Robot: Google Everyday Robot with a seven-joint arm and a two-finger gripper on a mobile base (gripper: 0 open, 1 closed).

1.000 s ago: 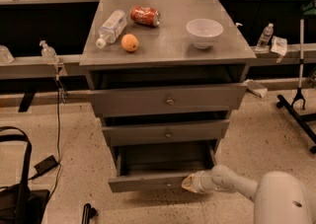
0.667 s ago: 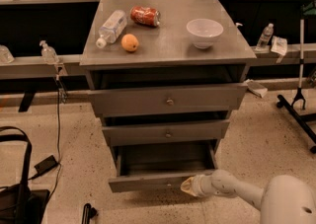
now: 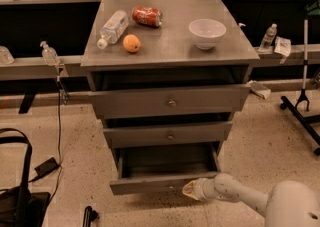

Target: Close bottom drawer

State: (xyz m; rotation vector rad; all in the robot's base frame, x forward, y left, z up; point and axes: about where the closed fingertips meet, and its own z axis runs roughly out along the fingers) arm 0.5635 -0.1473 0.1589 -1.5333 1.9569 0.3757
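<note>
The bottom drawer (image 3: 150,183) is the lowest of three grey drawers in the metal cabinet. It stands pulled out, its slim front forward of the two above and its deep tray (image 3: 167,160) open to view. My gripper (image 3: 189,189) is at the right part of that drawer front, low near the floor, on the end of my white arm (image 3: 235,196) that reaches in from the lower right. The gripper tip touches or nearly touches the front. The drawer's knob is visible just left of the gripper tip.
On the cabinet top (image 3: 170,46) lie a water bottle (image 3: 113,27), an orange (image 3: 131,43), a red can (image 3: 147,15) and a white bowl (image 3: 207,33). A black bag (image 3: 17,201) sits on the floor at left. A black stand base (image 3: 300,111) is at right.
My gripper has barely moved, and my arm has shifted slightly right and toward the camera. The drawer looks about as far out as before.
</note>
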